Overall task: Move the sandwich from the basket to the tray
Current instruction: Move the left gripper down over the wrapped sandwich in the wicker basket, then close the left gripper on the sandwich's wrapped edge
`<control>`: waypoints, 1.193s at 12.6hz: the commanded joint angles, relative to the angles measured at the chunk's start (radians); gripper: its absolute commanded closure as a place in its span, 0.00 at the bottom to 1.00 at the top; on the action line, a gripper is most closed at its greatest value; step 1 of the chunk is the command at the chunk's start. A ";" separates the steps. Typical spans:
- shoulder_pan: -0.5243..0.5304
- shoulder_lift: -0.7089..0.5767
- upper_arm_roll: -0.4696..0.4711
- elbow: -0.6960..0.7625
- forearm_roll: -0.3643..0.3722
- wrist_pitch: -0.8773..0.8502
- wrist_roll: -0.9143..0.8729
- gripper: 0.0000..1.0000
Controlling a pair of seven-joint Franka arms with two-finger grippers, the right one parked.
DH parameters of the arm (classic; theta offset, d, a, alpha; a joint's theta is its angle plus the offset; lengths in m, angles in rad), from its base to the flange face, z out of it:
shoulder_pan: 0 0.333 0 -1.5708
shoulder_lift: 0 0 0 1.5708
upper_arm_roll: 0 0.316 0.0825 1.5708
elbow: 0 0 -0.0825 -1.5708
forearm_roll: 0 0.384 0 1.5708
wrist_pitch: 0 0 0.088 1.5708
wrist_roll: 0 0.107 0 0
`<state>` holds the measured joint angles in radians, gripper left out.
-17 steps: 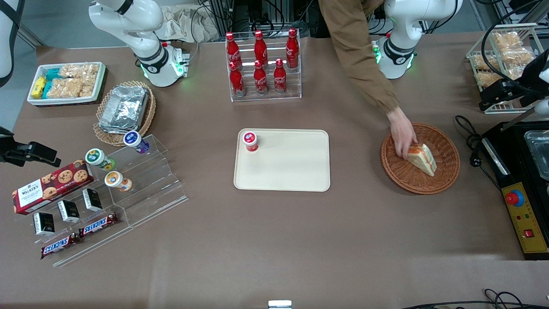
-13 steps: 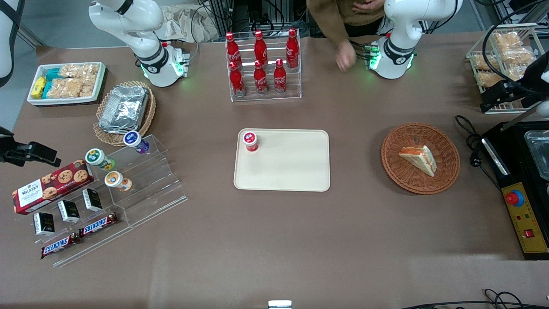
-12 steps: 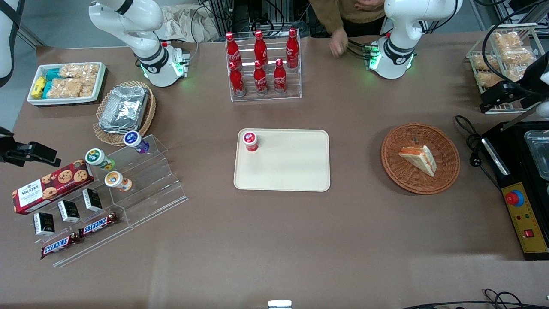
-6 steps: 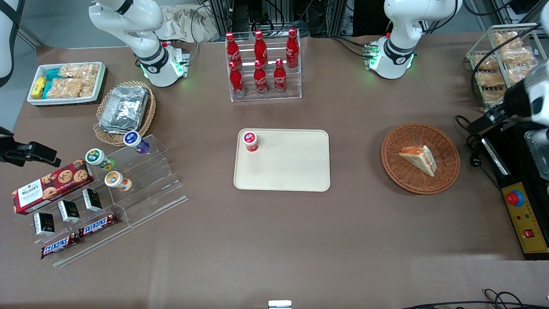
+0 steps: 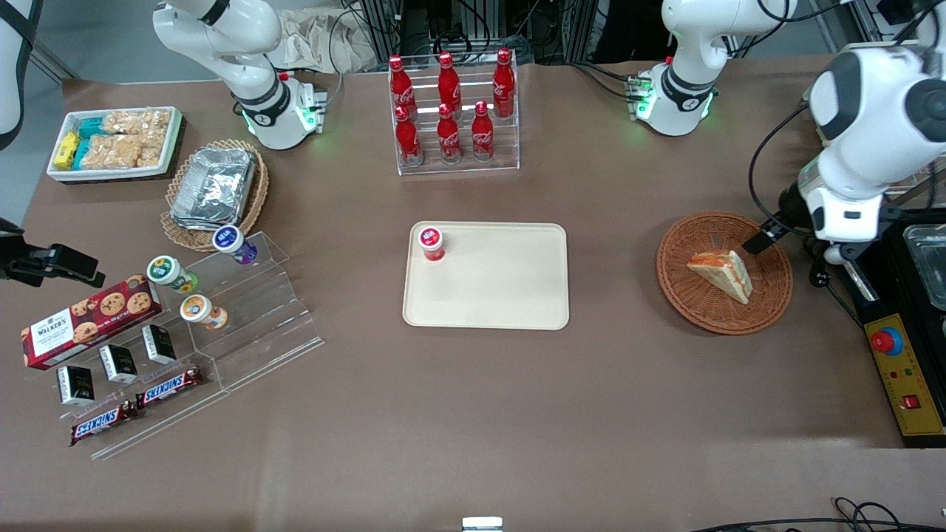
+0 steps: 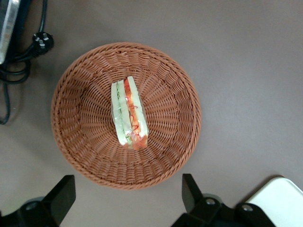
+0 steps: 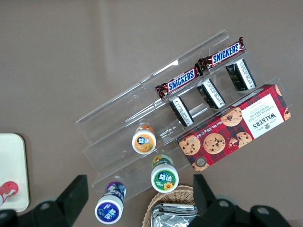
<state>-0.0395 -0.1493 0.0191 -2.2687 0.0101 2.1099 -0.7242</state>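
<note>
The sandwich (image 5: 720,273) lies in the basket (image 5: 768,301), which sits toward the working arm's end of the table, well apart from the tray (image 5: 502,288) at mid-table — a small jar (image 5: 431,243) stands on that tray's corner farthest from the front camera. The gripper (image 6: 128,201) hangs above the basket with its fingers (image 6: 191,189) spread wide — touching nothing.
</note>
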 commanded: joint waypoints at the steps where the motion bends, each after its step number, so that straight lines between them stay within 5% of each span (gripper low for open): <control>1: 0.009 0.031 -0.007 -0.071 0.007 0.122 -0.055 0.00; 6: 0.010 0.180 -0.004 -0.127 0.005 0.332 -0.118 0.00; 12: 0.036 0.208 0.004 -0.269 0.005 0.536 -0.126 0.00; 13: 0.038 0.217 0.004 -0.267 0.005 0.536 -0.124 0.07; 15: 0.038 0.218 0.004 -0.265 0.005 0.538 -0.120 1.00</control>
<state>-0.0057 0.0710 0.0273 -2.5253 0.0101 2.6250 -0.8369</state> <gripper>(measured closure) 0.070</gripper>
